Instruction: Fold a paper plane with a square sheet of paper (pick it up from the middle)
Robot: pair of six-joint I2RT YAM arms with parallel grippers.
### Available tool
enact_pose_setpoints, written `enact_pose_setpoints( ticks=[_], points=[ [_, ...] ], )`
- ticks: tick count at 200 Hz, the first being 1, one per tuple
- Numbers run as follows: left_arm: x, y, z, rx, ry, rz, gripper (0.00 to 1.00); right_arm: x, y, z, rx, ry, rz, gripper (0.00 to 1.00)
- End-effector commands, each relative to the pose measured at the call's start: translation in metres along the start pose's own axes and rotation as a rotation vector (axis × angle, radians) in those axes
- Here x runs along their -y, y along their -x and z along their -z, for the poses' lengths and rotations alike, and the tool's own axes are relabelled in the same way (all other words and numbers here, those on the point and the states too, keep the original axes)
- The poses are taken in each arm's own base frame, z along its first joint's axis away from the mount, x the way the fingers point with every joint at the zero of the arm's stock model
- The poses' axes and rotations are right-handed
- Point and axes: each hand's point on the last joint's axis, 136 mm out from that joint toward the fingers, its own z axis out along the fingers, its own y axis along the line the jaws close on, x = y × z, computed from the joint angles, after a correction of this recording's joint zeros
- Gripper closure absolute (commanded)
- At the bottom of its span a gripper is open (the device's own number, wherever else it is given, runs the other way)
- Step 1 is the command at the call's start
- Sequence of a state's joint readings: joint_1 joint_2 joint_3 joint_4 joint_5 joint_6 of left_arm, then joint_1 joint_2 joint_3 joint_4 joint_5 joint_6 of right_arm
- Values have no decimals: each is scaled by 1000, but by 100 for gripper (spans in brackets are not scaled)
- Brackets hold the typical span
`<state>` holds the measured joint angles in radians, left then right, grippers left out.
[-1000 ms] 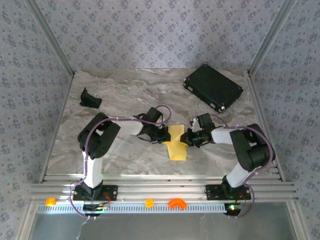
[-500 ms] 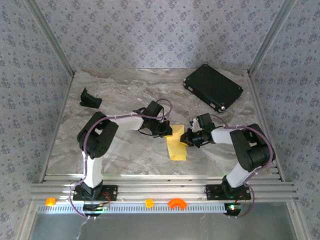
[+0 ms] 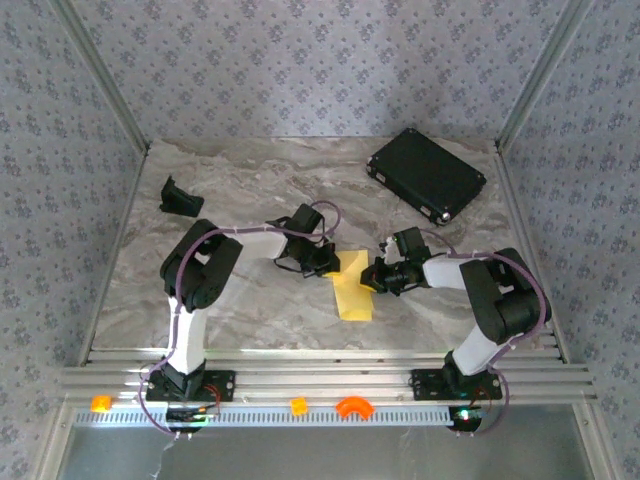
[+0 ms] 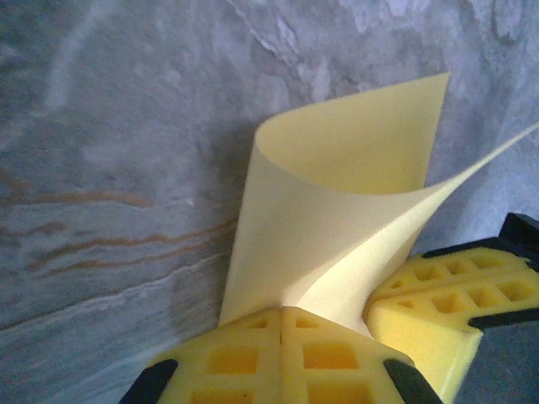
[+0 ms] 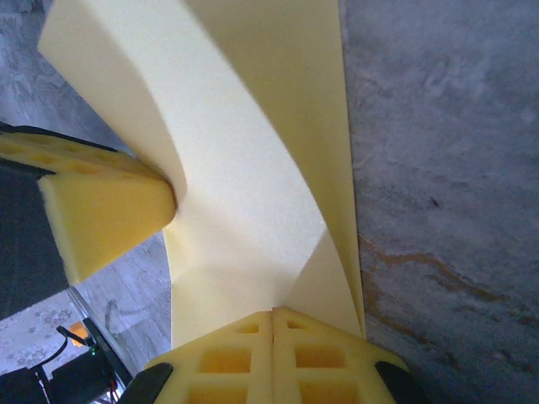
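While seen from above, the square sheet of paper point(image 3: 352, 292) lies near the middle of the marble surface point(image 3: 250, 170), somewhat toward its near edge. The left claw point(image 3: 328, 268) is at the sheet's left side and the right claw point(image 3: 368, 281) at its right side. A black case point(image 3: 427, 175) lies by the far right corner.

At the left wrist, the left claw's yellow pads are pressed together on the sheet's edge. The paper curls up off the surface, and the other claw's pad touches it on the right.

At the right wrist, the right claw's pads are likewise clamped on the sheet, which arches between both claws.
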<state>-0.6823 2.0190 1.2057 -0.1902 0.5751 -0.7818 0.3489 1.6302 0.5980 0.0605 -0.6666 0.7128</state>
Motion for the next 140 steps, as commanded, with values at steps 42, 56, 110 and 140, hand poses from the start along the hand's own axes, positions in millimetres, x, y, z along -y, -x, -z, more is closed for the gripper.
enact_pose_setpoints(
  ticks=[42, 56, 110, 140],
  points=[
    [23, 16, 28, 80, -2, -48, 100, 49, -25, 1, -52, -164, -102, 100],
    [34, 10, 29, 61, -47, -77, 100, 49, -25, 1, -51, -165, -103, 100],
    [39, -1, 8, -34, -114, -137, 100, 49, -23, 2, -46, -170, -105, 100],
    [16, 8, -6, -36, -44, -95, 100, 48, -23, 3, -49, -170, -104, 100]
  ],
)
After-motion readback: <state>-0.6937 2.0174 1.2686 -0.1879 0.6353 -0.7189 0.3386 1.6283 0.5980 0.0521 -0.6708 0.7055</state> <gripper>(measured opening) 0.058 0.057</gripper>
